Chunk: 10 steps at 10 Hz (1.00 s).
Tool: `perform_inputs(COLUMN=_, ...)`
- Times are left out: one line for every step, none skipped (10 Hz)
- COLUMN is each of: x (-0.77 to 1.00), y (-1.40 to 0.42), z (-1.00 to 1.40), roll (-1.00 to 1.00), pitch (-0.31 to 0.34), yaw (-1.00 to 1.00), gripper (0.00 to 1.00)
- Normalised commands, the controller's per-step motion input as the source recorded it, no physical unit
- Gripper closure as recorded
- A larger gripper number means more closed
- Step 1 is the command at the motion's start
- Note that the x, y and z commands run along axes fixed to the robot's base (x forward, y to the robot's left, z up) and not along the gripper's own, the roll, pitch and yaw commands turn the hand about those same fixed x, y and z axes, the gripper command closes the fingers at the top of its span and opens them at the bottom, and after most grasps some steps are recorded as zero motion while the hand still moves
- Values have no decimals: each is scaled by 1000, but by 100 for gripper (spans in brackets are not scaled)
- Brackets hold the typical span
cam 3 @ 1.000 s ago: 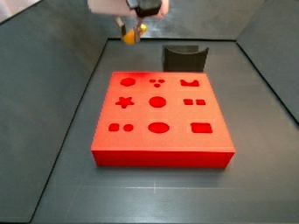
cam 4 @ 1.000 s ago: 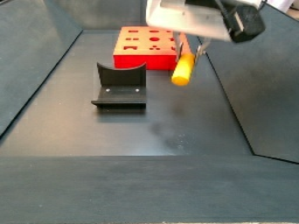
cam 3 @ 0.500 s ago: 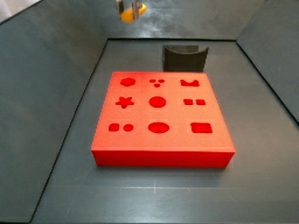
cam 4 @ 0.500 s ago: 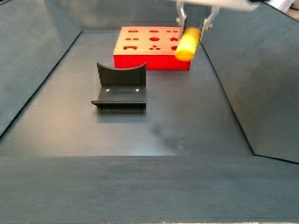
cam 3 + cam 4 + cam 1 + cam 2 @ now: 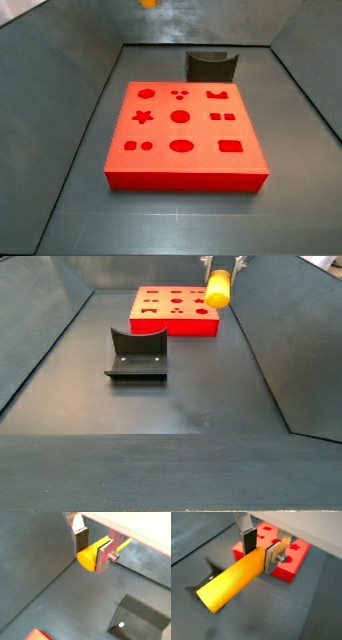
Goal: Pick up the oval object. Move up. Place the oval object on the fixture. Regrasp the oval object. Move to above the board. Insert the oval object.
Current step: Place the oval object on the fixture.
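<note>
My gripper (image 5: pixel 93 549) is shut on the oval object (image 5: pixel 88 556), a yellow-orange peg, and holds it high above the floor. In a wrist view the peg (image 5: pixel 232 585) hangs long below the silver fingers (image 5: pixel 273 558). In a side view the peg (image 5: pixel 218 289) hangs at the upper edge with the gripper (image 5: pixel 222 264) mostly cut off. In a side view only the peg's tip (image 5: pixel 148 3) shows. The red board (image 5: pixel 183 134) lies flat with its cut-out holes up. The dark fixture (image 5: pixel 136 353) stands apart from the peg.
The fixture (image 5: pixel 211 66) stands just beyond the board's far edge. The board also shows in a side view (image 5: pixel 174 310) and a wrist view (image 5: pixel 286 556). Sloped dark walls (image 5: pixel 40 346) enclose the floor on all sides.
The gripper has risen with the peg in it, leaving the top of one side view and nearly leaving the top of the other. The board and the fixture have not moved.
</note>
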Motion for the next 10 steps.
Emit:
perform_inputs(x=1000, y=218, z=93, roll=69, pitch=225, yaw=901, gripper=100)
perform_inputs(x=1000, y=204, z=83, roll=59, pitch=194, yaw=597, gripper=100)
perform_inputs(x=1000, y=188, z=76, roll=49, pitch=167, yaw=387, gripper=100)
perform_inputs(x=1000, y=171, z=69, roll=34, pitch=140, yaw=216, gripper=100)
perform_inputs(x=1000, y=160, z=64, roll=22, pitch=130, yaw=144, gripper=100)
perform_inputs(x=1000, y=146, z=59, roll=9, pitch=133, yaw=103, gripper=100)
perform_inputs(x=1000, y=135, z=56, roll=-3, pitch=140, yaw=79, gripper=100)
perform_inputs(x=1000, y=115, z=46, roll=-17, pitch=141, yaw=57, gripper=100)
perform_inputs(x=1000, y=103, z=40, roll=-27, pitch=144, yaw=48, gripper=100)
perform_inputs(x=1000, y=91, z=37, roll=-40, pitch=154, yaw=41, gripper=100)
